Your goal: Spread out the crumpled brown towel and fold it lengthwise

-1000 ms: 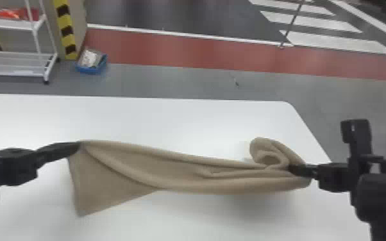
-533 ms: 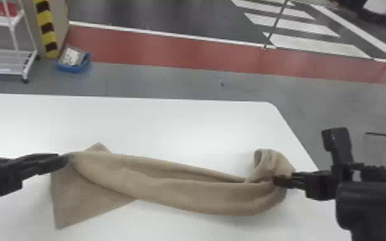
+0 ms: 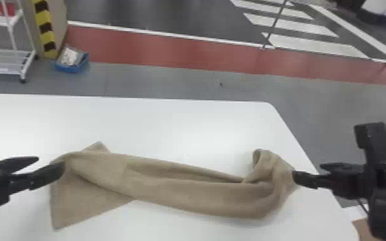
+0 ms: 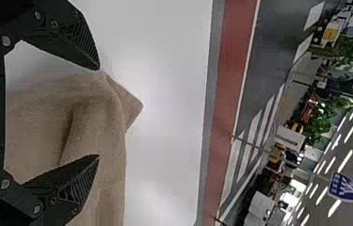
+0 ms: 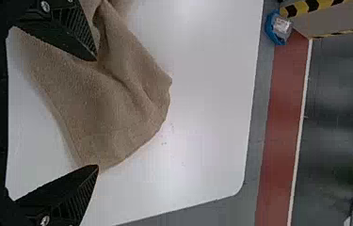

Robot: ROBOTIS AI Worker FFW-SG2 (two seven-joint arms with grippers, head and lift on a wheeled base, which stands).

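The brown towel (image 3: 176,189) lies as a long twisted strip across the white table, its left end fanned into a triangular flap and its right end curled. At its left end my left gripper (image 3: 50,164) stands open; in the left wrist view, towel cloth (image 4: 94,113) lies between and beyond the parted fingers of this left gripper (image 4: 100,113). By the curled end is my right gripper (image 3: 306,171), also open. The right wrist view has the towel (image 5: 113,103) spread near the wide-apart fingers of the right gripper (image 5: 98,113).
The white table (image 3: 170,125) extends behind the towel, with its right edge under the right arm. Beyond it on the floor are a blue bin (image 3: 72,62) and a white rack (image 3: 0,61). Something brown (image 3: 360,229) shows at the lower right.
Both grippers have opened and let go of the towel. Its stretched strip has sagged onto the table, a corner now showing behind the left end. The head view has shifted.
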